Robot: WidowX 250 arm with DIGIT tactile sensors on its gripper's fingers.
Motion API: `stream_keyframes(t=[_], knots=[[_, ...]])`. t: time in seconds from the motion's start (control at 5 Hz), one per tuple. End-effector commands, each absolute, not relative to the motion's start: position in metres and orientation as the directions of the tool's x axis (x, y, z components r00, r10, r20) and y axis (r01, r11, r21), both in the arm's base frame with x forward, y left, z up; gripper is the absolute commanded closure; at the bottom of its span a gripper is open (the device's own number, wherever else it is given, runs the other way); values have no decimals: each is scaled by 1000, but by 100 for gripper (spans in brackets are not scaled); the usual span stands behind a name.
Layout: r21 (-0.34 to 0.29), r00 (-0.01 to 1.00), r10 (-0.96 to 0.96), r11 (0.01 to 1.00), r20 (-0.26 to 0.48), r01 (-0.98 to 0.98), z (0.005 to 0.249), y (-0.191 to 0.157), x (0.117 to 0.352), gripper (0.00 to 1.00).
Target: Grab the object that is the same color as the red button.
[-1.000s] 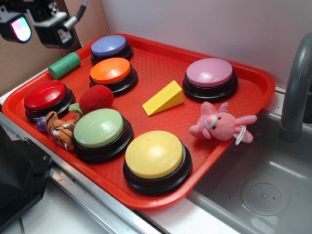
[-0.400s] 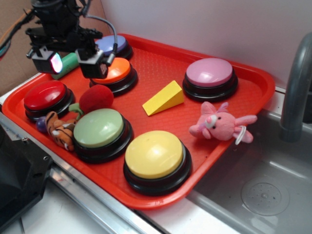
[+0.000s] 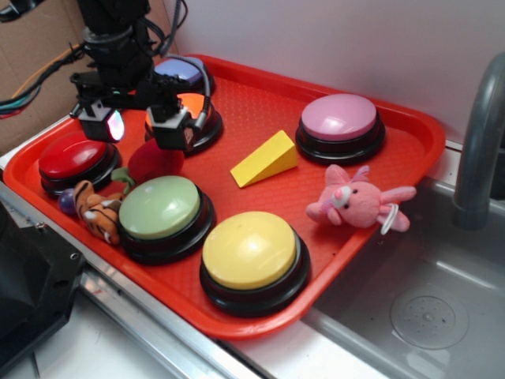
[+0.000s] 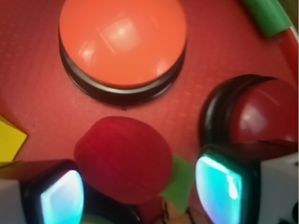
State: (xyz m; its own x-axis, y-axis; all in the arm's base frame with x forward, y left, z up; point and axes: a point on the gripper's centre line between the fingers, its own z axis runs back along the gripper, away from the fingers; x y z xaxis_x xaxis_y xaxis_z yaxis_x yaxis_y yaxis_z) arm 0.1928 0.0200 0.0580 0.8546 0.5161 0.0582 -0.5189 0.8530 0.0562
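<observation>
A red plastic tray (image 3: 394,170) fills the frame. At left centre, the fuzzy dark-red plush ball (image 4: 122,158) rests ungrasped beside the glossy red dome button (image 3: 73,154). The pincer (image 4: 140,189) straddles it with jaws apart; closing and lifting remain.

Legible markings: none.
No text, label, brand, number or sign can be read on any surface in the exterior view or the wrist view.
</observation>
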Motion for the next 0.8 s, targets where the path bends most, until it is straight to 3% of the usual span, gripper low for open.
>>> stream_keyframes(t=[0.0,0.2,0.4,0.6], knots=[[68,866,495,864,69,-500,45,18,196,0],[139,853,515,841,89,-522,38,14,198,0],[154,850,520,836,85,-527,32,10,200,43],[155,844,531,830,79,-536,29,11,200,100]])
